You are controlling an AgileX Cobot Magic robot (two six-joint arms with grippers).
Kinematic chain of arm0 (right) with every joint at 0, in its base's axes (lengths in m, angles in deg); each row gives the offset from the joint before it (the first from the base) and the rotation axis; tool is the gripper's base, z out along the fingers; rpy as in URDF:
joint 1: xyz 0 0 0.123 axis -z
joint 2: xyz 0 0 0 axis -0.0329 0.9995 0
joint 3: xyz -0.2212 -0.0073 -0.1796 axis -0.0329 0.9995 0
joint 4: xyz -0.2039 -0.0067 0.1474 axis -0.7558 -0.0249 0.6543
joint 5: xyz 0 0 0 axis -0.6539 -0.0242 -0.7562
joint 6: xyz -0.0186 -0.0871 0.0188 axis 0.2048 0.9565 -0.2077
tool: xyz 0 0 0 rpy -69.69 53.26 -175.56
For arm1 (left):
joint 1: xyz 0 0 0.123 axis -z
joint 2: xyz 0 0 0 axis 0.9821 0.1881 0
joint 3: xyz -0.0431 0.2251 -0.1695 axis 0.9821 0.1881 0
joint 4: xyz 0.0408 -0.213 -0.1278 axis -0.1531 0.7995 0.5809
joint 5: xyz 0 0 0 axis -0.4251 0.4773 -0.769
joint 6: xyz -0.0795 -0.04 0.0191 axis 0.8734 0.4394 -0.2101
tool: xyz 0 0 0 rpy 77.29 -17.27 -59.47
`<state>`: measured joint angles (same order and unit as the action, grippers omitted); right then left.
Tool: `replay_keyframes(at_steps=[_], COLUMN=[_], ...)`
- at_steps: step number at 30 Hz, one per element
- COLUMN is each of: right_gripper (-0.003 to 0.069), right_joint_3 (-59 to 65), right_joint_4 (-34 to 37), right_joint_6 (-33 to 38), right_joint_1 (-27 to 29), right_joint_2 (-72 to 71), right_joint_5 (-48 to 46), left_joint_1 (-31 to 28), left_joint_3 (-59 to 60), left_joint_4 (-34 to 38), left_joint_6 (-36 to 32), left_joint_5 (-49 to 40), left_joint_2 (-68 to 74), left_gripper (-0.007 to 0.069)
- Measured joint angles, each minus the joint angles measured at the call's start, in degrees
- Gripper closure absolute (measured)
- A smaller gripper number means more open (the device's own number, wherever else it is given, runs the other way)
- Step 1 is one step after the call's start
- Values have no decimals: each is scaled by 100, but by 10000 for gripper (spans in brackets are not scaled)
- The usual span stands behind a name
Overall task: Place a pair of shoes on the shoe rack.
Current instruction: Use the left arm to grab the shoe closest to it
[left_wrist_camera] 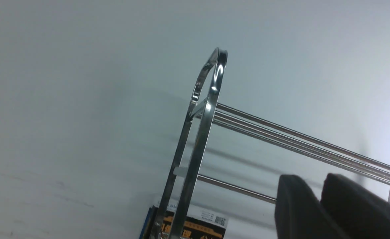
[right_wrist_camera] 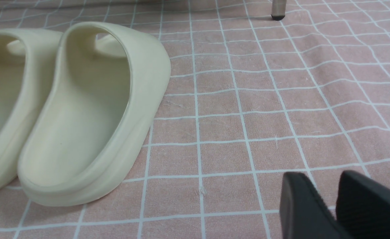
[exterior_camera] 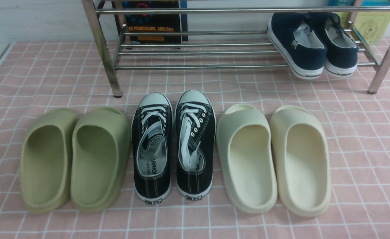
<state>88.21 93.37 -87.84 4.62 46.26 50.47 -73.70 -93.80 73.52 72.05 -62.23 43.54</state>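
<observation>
Pink checked cloth (exterior_camera: 364, 149), black canvas sneakers (exterior_camera: 195, 142) sitting between olive slippers (exterior_camera: 95, 159) and cream slippers (exterior_camera: 248, 159), toes toward the shoe rack (exterior_camera: 198, 66). Left fingers (left_wrist_camera: 297, 205) and right fingers (right_wrist_camera: 364, 199) both slightly apart, gripping nothing.

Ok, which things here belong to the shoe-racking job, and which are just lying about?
Job: black canvas sneakers; chrome shoe rack.
Lying about: olive slippers; cream slippers; navy slip-ons, already on the rack; book behind it.
</observation>
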Motion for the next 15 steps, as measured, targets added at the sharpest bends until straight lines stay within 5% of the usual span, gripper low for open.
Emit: replay_keyframes(at_steps=[2, 6, 15], right_gripper=[471, 471, 455], right_joint_3=[0, 0, 0], right_joint_4=[0, 0, 0], right_joint_6=[0, 0, 0], right_joint_1=[0, 0, 0], right_joint_2=[0, 0, 0], right_joint_5=[0, 0, 0], left_joint_1=[0, 0, 0], left_joint_3=[-830, -2150, -3162], left_joint_4=[125, 161, 173], left_joint_6=[-342, -1239, -1678], left_joint_5=[-1097, -2628, -3839], left_joint_2=[217, 1132, 4026], left_gripper=[582, 622, 622])
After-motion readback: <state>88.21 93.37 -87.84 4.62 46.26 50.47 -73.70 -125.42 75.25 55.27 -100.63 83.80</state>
